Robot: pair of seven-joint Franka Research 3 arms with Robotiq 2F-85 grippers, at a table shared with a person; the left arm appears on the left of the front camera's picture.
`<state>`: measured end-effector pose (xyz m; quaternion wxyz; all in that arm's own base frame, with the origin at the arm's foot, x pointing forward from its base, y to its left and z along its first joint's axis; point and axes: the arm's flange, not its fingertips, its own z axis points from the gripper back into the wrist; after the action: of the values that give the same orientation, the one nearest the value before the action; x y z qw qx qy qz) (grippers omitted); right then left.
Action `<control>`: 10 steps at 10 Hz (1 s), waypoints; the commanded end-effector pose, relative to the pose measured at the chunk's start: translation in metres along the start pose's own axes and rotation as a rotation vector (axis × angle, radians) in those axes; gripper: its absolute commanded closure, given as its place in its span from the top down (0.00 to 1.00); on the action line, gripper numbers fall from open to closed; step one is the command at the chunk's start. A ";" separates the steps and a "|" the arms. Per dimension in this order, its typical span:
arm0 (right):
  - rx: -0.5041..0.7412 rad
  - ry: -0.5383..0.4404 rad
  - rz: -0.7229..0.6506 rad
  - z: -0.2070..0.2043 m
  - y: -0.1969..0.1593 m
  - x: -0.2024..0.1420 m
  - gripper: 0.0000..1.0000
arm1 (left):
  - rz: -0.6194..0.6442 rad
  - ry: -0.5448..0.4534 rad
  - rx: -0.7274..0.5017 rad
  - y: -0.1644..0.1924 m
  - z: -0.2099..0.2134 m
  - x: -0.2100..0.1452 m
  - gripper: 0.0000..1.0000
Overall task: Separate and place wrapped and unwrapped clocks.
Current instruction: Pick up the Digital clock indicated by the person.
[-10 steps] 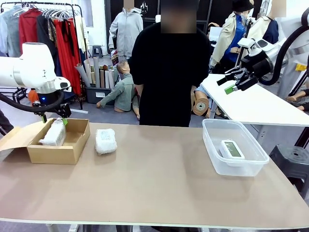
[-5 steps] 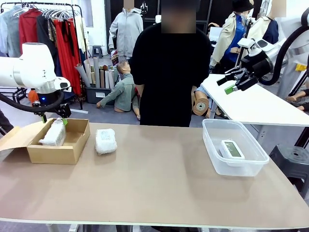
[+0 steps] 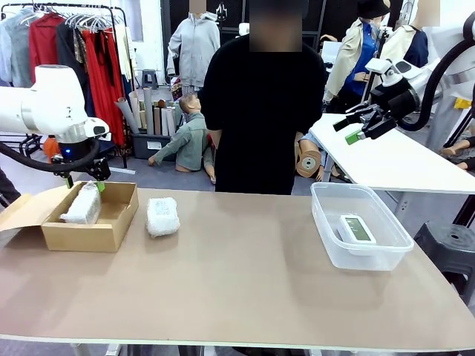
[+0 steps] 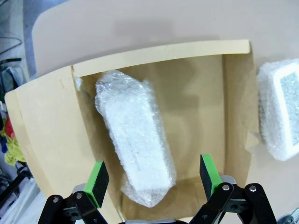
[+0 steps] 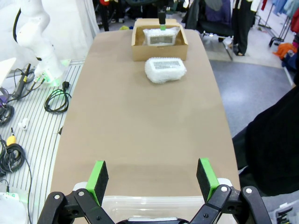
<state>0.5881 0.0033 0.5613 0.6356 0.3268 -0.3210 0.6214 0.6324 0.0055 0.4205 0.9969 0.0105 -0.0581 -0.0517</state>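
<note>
Two of the three clocks looked sorted. One wrapped clock [image 3: 82, 205] lay inside the cardboard box [image 3: 111, 231] at the left of the front view, and the bare clock [image 3: 356, 228] sat in the clear tub [image 3: 371, 258] at the right. The second wrapped clock [image 3: 162, 216] lay on the table [image 3: 245, 282] just right of the box, apparently the one left to place.

The left gripper [image 3: 84, 184] hung spread over the box, holding nothing. The right gripper [image 3: 355, 127] was raised at upper right, likewise spread and empty.

The left wrist view showed the boxed bundle lying diagonally on the box floor. At its right edge, a grey screen showed through the other bundle's wrap. The right wrist view showed the tub's rim below its gripper, at the bottom edge.
</note>
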 end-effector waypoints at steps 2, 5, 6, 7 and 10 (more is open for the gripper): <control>-0.001 -0.008 0.002 0.000 0.001 0.002 1.00 | -0.164 0.005 -0.088 -0.018 0.039 -0.009 1.00; -0.001 -0.008 0.002 0.000 0.001 0.002 1.00 | -0.454 -0.022 -0.245 -0.039 0.084 -0.026 1.00; -0.001 -0.008 0.002 0.000 0.001 0.002 1.00 | -0.557 -0.051 -0.348 -0.044 0.101 -0.029 1.00; -0.001 -0.008 0.002 0.000 0.001 0.002 1.00 | -0.655 -0.083 -0.409 -0.038 0.112 -0.025 1.00; -0.001 -0.008 0.002 0.000 0.001 0.002 1.00 | -0.834 -0.331 -0.529 -0.042 0.136 -0.032 1.00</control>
<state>0.5881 0.0034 0.5613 0.6355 0.3268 -0.3210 0.6215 0.5832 -0.0444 0.5540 0.8605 -0.2007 -0.1627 -0.4390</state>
